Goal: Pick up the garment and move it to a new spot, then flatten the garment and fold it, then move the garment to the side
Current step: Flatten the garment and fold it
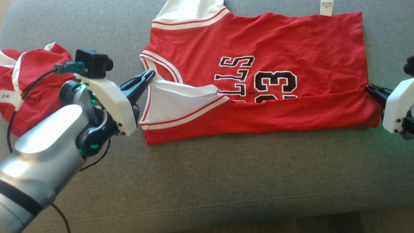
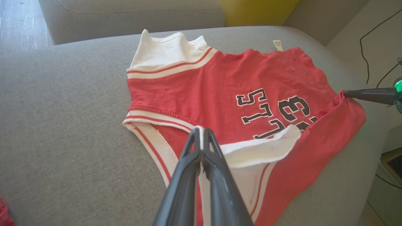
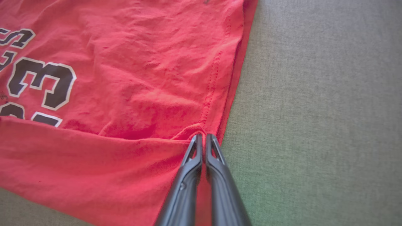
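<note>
On the grey couch cushion, the red garment is lying mostly flat, a sports top with white and red stripes on its edges and black letters and a number. Its near side is lying folded over onto the rest, so it is hiding the bottom part of the letters and the number. Its near white sleeve is lying inside that fold, and its far white sleeve is sticking out at the other side. The left gripper is pinching the edge of the near white sleeve by the neck hole, with its two dark fingers pressed together on the cloth. The right gripper is pinching the red hem at the other end of the fold, and its fingers are squeezed tight on the cloth too. A small white tag is poking out from the far edge of the garment. Past the left gripper, a second red and white cloth is lying in a bunched heap, apart from the garment.
</note>
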`<state>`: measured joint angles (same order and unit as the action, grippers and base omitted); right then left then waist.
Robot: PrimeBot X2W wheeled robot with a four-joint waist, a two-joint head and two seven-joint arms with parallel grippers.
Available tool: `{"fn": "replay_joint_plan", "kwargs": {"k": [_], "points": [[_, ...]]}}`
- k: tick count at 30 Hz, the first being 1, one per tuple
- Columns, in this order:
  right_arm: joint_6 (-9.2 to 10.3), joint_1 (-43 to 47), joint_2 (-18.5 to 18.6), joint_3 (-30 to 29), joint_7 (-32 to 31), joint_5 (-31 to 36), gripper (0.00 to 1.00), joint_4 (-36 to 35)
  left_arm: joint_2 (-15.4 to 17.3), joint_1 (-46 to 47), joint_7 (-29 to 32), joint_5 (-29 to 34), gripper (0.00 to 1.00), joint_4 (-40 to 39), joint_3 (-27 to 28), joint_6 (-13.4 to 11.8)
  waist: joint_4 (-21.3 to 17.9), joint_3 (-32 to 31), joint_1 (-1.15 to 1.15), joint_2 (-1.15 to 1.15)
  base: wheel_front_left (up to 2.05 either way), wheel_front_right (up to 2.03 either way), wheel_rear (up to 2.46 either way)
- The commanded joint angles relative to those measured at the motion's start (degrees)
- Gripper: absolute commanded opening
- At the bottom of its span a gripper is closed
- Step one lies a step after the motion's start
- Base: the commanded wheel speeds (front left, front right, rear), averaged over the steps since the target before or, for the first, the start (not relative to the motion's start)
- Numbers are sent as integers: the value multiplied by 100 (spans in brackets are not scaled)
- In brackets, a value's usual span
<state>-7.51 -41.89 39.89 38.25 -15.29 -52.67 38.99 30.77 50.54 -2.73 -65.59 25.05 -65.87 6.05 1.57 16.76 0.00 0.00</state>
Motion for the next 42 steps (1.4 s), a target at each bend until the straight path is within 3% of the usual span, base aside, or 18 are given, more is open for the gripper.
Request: {"fn": "replay_joint_plan", "kwargs": {"k": [1, 7, 8, 9, 10, 11, 12, 15, 19, 23, 26, 30, 31, 35, 40, 42], "points": [[2, -48, 136, 26, 94, -46, 0, -76, 135, 358, -86, 37, 0, -14, 313, -26, 0, 7, 0, 0, 0, 0, 0], [2, -97, 102, 128, 182, -158, 0, 32, -78, 440, -193, 80, 0, 343, 306, -52, -7, 19, 0, 0, 0, 0, 0], [2, -107, 90, 130, 222, -180, 22, 54, -125, 448, -236, 85, 0, 419, 322, -87, -10, 18, 0, 0, 0, 0, 0], [2, -128, 86, 120, 320, -166, 72, 86, -172, 453, -273, 85, 0, 499, 335, -124, -12, 18, 0, 0, 0, 0, 0], [2, -143, 60, 71, 382, -187, 100, 191, -219, 454, -318, 85, 12, 591, 359, -196, -15, 14, 0, 0, 0, 0, 0], [2, -166, 28, 66, 457, -166, 100, 244, -266, 460, -369, 105, 75, 680, 369, -257, -19, 6, 0, 0, 0, 0, 0], [2, -184, -11, 52, 523, -166, 100, 300, -306, 456, -411, 112, 100, 775, 380, -312, -26, -6, 0, 0, 0, 0, 0], [2, -217, -188, -174, 920, -292, 100, 494, -400, 430, -790, 223, 100, 1050, 481, -627, -43, -73, 0, 0, 0, 0, 0], [2, -138, -346, -381, 1732, -235, 100, 560, -591, 192, -1203, 143, 100, 1125, 1185, -1168, -53, -171, 0, 0, 0, 0, 0], [2, 96, -505, -584, 2687, -4, 100, 413, -835, -453, -1223, 782, 100, 218, 2978, -1612, -39, -288, 0, 0, 0, 0, 0], [2, 334, -651, -878, 2985, 363, 100, 152, -1230, -1414, -1225, 1539, 100, -608, 4093, -1726, -57, -411, 0, 0, 0, 0, 0], [2, 841, -1063, -2128, 3024, 1239, 100, -641, -1916, -2560, -1225, 2449, 100, -1408, 5031, -1642, -87, -585, 0, 0, 0, 0, 0], [2, 841, -1063, -2128, 3024, 1239, 100, -641, -1916, -2560, -1225, 2449, 100, -1408, 5031, -1642, -87, -585, 0, 0, 0, 0, 0], [2, 1949, -1966, -3336, 3027, 2316, 100, -1737, -2549, -3424, -1226, 2972, 100, -1617, 5512, -1213, -66, -739, 0, 0, 0, 0, 0], [2, 3062, -3302, -4328, 3028, 3195, 100, -2828, -2782, -4020, -1226, 3267, 100, -1364, 5713, -905, -100, -797, 0, 0, 0, 0, 0], [2, 3188, -3481, -4410, 3028, 3273, 100, -2961, -2785, -4041, -1226, 3279, 100, -1282, 5639, -945, -120, -797, 0, 0, 0, 0, 0]]}}
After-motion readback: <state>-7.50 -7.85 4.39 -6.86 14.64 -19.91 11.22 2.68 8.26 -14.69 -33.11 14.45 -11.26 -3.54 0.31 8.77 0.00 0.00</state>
